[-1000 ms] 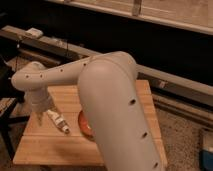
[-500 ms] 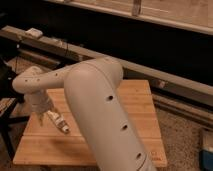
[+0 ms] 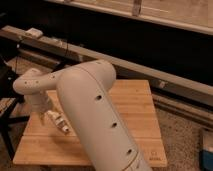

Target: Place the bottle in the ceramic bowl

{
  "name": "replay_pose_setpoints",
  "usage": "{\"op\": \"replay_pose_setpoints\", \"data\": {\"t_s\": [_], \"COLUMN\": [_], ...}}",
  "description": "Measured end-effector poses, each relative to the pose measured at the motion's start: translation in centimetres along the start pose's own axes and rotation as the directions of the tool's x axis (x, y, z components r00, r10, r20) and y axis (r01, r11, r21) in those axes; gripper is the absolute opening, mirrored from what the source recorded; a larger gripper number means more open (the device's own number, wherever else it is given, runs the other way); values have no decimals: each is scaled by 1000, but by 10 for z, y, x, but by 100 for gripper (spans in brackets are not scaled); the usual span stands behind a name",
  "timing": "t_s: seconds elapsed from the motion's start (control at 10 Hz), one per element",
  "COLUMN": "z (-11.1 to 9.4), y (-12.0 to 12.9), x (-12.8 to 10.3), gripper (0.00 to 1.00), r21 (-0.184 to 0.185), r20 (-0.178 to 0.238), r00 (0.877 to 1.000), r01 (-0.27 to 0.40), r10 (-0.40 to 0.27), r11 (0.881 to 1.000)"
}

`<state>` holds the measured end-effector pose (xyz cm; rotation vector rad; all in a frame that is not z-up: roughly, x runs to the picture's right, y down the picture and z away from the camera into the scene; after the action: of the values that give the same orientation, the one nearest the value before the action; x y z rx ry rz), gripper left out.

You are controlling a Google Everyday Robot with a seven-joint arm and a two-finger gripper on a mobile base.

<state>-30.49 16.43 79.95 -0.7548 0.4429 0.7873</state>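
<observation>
The small whitish bottle (image 3: 60, 122) lies tilted on the left part of the wooden table (image 3: 135, 107), cap end toward the front right. My gripper (image 3: 45, 118) hangs from the wrist just to the bottle's left, right at its upper end. I cannot tell whether it touches or holds the bottle. The orange-red ceramic bowl is hidden behind my large white arm link (image 3: 95, 110), which crosses the middle of the table.
The table's front edge (image 3: 55, 161) and left edge lie close by. A long metal rail (image 3: 150, 67) runs behind the table, with a dark wall beyond it. A dark stand (image 3: 7, 80) sits at the left. Speckled floor lies to the right.
My big arm link has swung left and toward the camera and now covers the bowl, which showed a second ago. The gripper has come down, and the bottle has stayed in about the same place.
</observation>
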Motion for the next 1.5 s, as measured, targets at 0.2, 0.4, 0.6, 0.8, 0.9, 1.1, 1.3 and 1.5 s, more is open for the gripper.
{"op": "replay_pose_setpoints", "data": {"t_s": [0.2,0.4,0.6,0.8,0.9,1.1,1.3,1.5], "z": [8,18,26,38,41,36,12,-32], "y": [-8,-21,-31,-33,-35,-42,-41,-41], "x": [-13,-28,-42,-53,-55,-53,-49,-47], "gripper": [65,65,65,52,42,20,7,6], "r21": [7,12,15,19,20,16,2,-17], "r20": [-9,-21,-32,-45,-57,-72,-61,-44], "r00": [1000,1000,999,999,998,997,998,999], "r01": [6,8,14,23,20,8,9,9], "r10": [-6,-8,-14,-22,-19,-7,-9,-9], "r11": [1000,1000,1000,1000,1000,1000,1000,1000]}}
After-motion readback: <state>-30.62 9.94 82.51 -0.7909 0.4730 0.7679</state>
